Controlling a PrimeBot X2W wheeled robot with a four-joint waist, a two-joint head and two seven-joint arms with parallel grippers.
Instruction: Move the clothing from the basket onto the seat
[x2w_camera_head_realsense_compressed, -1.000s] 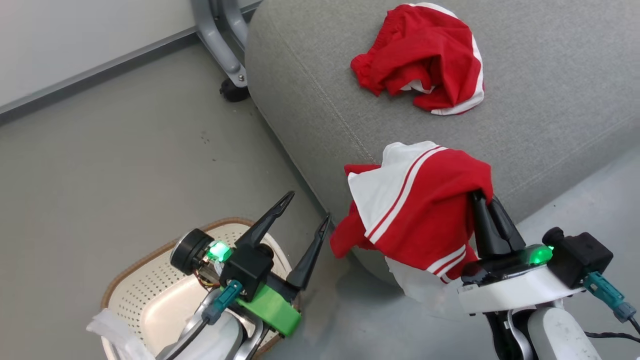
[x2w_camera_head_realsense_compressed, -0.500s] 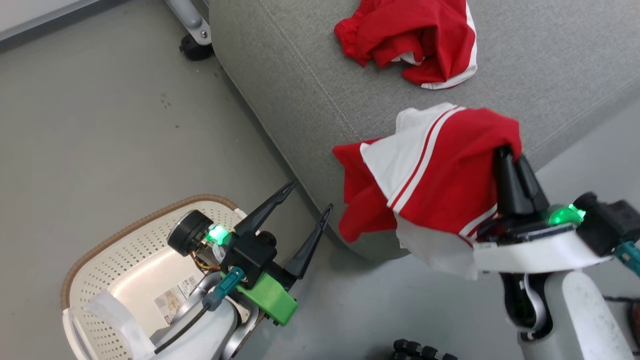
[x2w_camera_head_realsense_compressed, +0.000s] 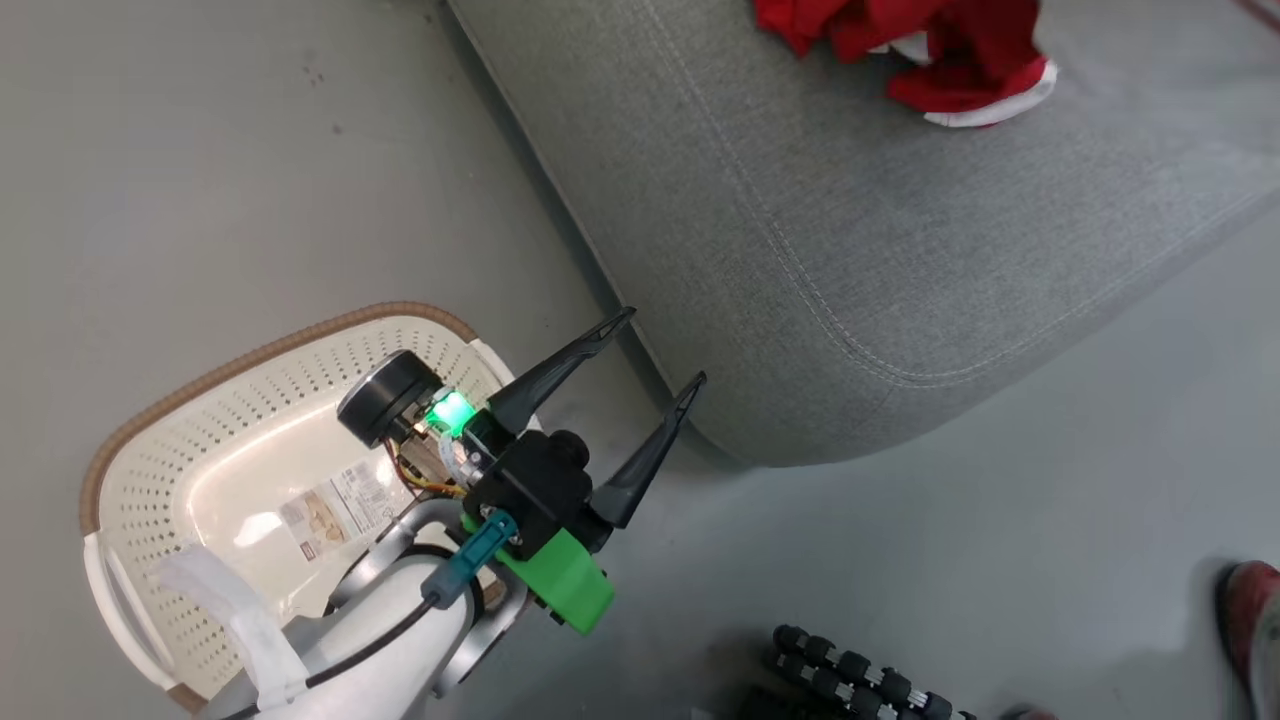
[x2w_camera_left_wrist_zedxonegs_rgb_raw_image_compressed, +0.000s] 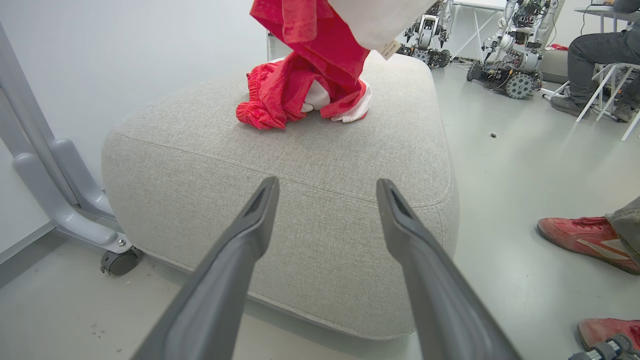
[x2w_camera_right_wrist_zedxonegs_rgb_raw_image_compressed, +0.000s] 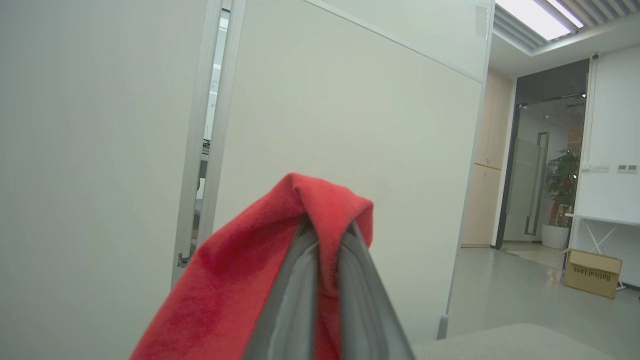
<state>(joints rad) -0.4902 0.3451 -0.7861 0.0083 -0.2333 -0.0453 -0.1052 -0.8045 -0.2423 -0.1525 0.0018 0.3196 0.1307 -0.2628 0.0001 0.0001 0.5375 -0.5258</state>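
My left gripper hangs with its two fingers spread wide and nothing between them. The arm rises from the bottom edge of the head view and crosses over the basket. The basket sits on the floor behind and below the wrist. My forearm covers its near end, and the label on its bare bottom is too small to read. The fingertips point at the side of the seat, near it but not touching.

Looking along those fingers in the left wrist view, a red heap lies on the far side of the seat, ahead of the tips and well apart from them. Above it dangles a red garment, cut off by the top edge. I cannot tell whether the two touch. To the right of the tips, a person's red shoe rests on the floor.

My right gripper is clamped on that red garment, its fingers pinched together and a fold draped over the tips. It points tilted upward at a white partition, with a sliver of the seat low on the right. Most of the hanging fabric is out of sight below the wrist.
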